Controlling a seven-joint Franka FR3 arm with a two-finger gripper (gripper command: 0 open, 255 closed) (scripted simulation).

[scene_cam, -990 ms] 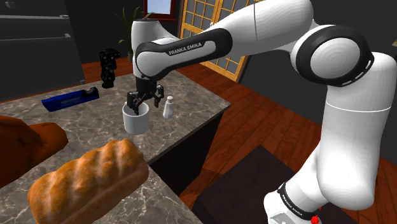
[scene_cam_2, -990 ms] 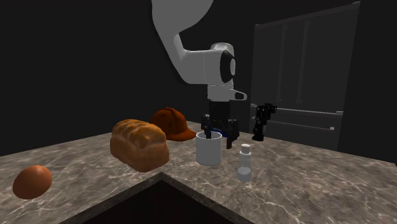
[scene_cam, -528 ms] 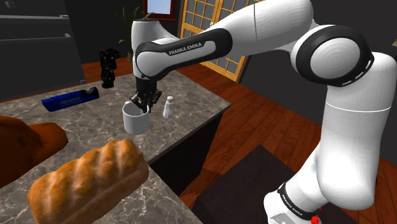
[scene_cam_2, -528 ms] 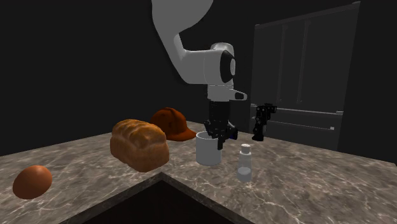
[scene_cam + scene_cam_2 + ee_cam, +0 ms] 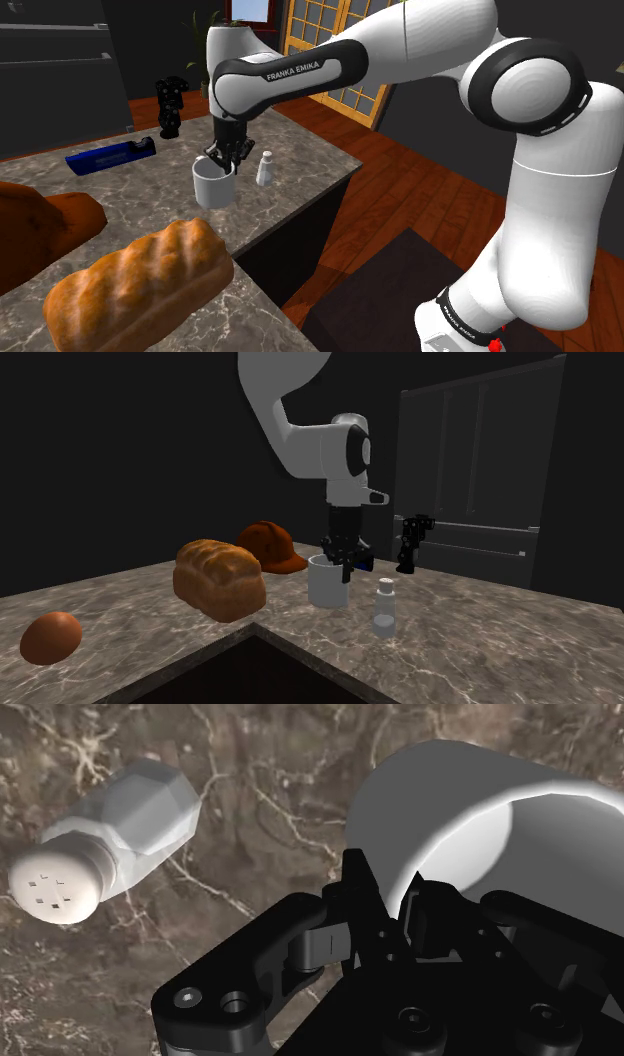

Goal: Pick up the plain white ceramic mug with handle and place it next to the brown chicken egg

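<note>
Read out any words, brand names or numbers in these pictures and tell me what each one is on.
"FRANKA EMIKA": white letters on the dark band of the white arm, in the shoulder view.
Small white lettering on the dark ring at the arm's base: too small to read.
The white mug and the shaker carry no text.

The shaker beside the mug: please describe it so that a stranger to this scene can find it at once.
Look at the dark veined counter, near its corner, where the gripper clasps the white mug. Beside it stands the shaker: small, pale, with a holed cap, much smaller than the mug.
</note>
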